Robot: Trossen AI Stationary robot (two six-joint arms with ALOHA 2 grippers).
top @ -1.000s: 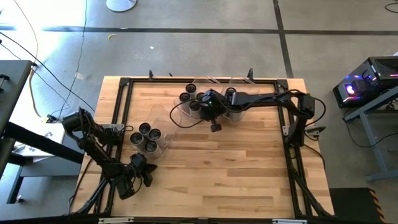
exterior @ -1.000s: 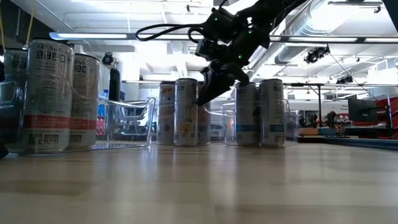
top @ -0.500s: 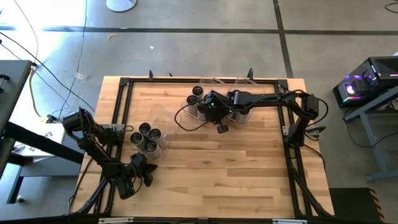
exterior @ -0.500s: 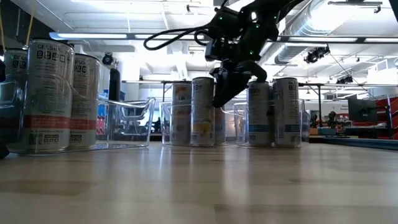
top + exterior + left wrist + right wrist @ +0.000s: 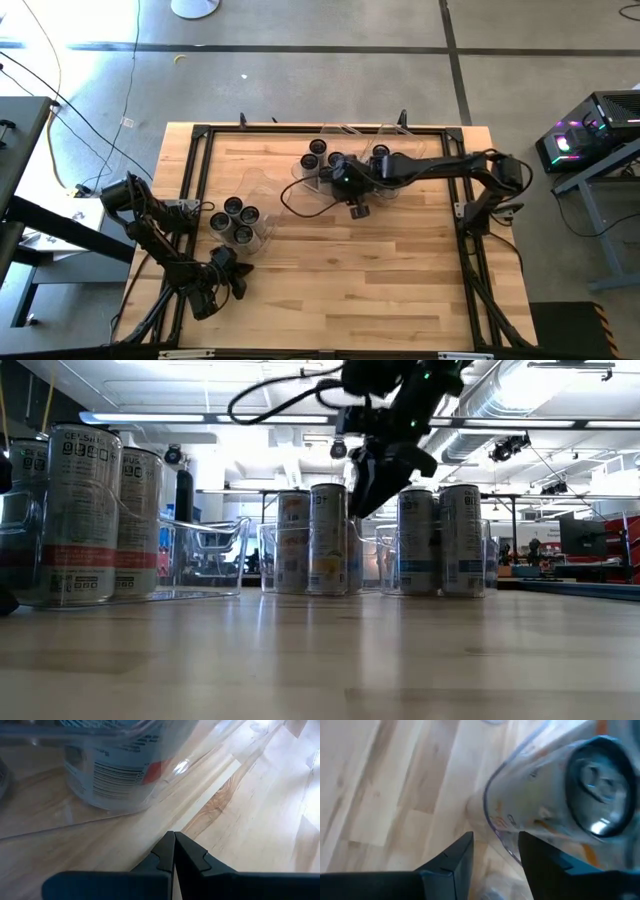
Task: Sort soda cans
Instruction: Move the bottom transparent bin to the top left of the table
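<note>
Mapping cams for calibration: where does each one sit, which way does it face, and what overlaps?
High: above the table, looking straight down; both arms, left gripper parked near corner, right gripper over the far soda cans.
Low: table-top height, level across; right gripper above soda cans.
Left wrist: past shut fingers at a can in a clear bin.
Right wrist: past parted fingers at a can top.
Shared: high and low both show the right gripper at the far cans.
</note>
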